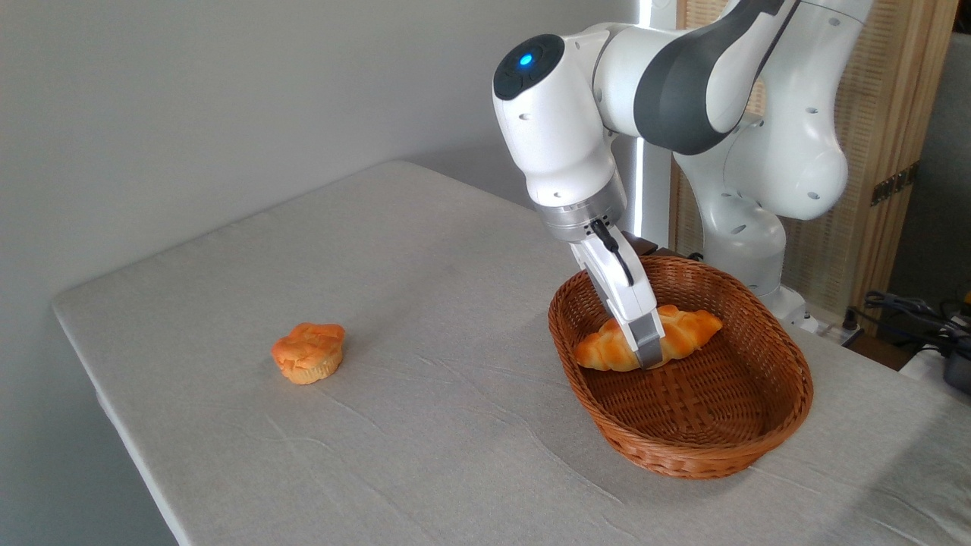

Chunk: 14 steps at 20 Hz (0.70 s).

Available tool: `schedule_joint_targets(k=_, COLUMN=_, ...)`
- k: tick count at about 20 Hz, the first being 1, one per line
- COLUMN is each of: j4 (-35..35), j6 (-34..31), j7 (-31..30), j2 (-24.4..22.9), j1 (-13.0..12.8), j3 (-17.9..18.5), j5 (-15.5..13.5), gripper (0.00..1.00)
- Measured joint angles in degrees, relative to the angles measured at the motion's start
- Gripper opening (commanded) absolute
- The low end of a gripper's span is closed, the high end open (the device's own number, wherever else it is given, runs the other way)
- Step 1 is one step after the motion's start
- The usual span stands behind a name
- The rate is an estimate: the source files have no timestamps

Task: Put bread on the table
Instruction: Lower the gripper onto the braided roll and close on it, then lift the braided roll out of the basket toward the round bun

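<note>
The bread (pixel 679 335) lies inside the basket (pixel 789 394), near its back wall, at about 4 o'clock on the counter (pixel 425 303). One pointed end of the bread aims at 8 o'clock and the other at 2 o'clock. The white arm leans down from 1 o'clock, and its pincer (pixel 646 350) sits across the middle of the bread. One grey finger (pixel 647 341) shows in front of the bread. The other finger is hidden, so I cannot tell how tight the pincer is or if it has hold of the bread. The muffin (pixel 308 352) stands alone on the grey cloth at 9 o'clock, well apart from the basket.
</note>
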Motion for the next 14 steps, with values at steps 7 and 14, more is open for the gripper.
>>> schedule_joint_targets(k=7, j4=-1.04, j6=1.54, j7=1.11, j2=0.0, j1=0.0, j3=0.0, j5=0.0, gripper=0.36)
schedule_joint_targets(k=14, j4=-1.04, j6=1.57, j7=1.21, j2=0.0, j1=0.0, j3=0.0, j5=0.02, gripper=0.36)
